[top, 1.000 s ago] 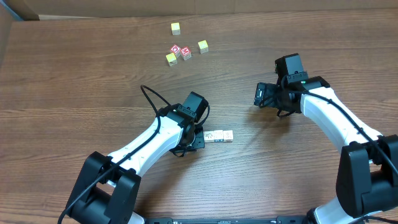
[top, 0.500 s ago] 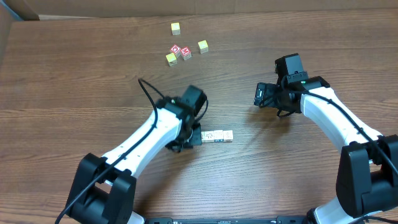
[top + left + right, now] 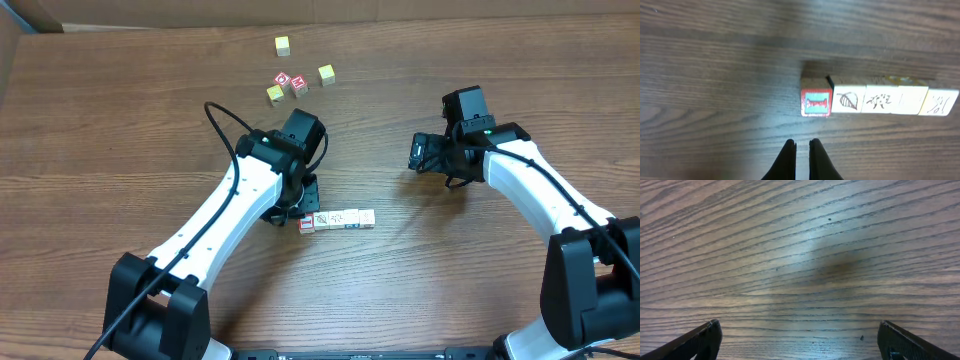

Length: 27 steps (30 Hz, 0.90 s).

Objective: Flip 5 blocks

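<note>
The five blocks (image 3: pixel 879 100) lie in a straight row on the wooden table (image 3: pixel 120 150), touching side by side, roughly midway between the two arms and nearer the robot than the loose cubes; the end block nearest the left arm is the red-bordered one (image 3: pixel 816 103), next to it sits a pale one with a leaf drawing (image 3: pixel 846 100), and the rest are pale too, their drawings too small to read; the left gripper (image 3: pixel 801 150) hangs just beside that red-bordered end, apart from it, its fingers pressed together on nothing; the right gripper (image 3: pixel 799 325) is well off to the side over bare wood, its fingers spread wide and empty; far up the table lie three yellow cubes (image 3: pixel 326 74) and a pair of red cubes (image 3: pixel 291 83).
</note>
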{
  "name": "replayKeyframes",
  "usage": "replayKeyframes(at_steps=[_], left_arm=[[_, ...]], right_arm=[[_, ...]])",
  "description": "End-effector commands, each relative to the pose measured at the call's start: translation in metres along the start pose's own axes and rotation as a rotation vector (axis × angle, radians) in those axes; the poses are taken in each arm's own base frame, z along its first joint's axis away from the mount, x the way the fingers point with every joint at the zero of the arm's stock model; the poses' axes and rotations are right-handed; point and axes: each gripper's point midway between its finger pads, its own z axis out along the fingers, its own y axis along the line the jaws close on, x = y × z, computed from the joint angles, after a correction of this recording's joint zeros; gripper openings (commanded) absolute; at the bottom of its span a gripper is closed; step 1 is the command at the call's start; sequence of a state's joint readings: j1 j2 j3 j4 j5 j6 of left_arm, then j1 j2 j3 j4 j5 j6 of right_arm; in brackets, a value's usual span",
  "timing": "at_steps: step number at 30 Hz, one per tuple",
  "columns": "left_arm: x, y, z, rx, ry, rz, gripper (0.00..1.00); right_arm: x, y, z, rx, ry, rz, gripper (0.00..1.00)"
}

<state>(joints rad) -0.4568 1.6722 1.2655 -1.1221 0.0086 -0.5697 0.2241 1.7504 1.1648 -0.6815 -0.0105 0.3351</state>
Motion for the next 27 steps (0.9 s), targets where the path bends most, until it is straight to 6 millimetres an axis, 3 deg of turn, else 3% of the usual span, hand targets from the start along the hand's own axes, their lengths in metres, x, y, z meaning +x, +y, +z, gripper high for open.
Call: replayKeyframes(at_steps=[1, 8, 27], left_arm=[[0.021, -0.005, 0.014, 0.032, 0.078, 0.025, 0.04], [0.041, 0.005, 0.05, 0.009, 0.108, 0.031, 0.04], [0.032, -0.001, 0.066, 0.047, 0.041, 0.026, 0.04]], right_arm=[[-0.008, 0.002, -0.005, -0.001, -0.026, -0.008, 1.0], [-0.008, 0.002, -0.005, -0.001, -0.026, -0.008, 1.0], [-0.008, 0.002, -0.005, -0.001, -0.026, -0.008, 1.0]])
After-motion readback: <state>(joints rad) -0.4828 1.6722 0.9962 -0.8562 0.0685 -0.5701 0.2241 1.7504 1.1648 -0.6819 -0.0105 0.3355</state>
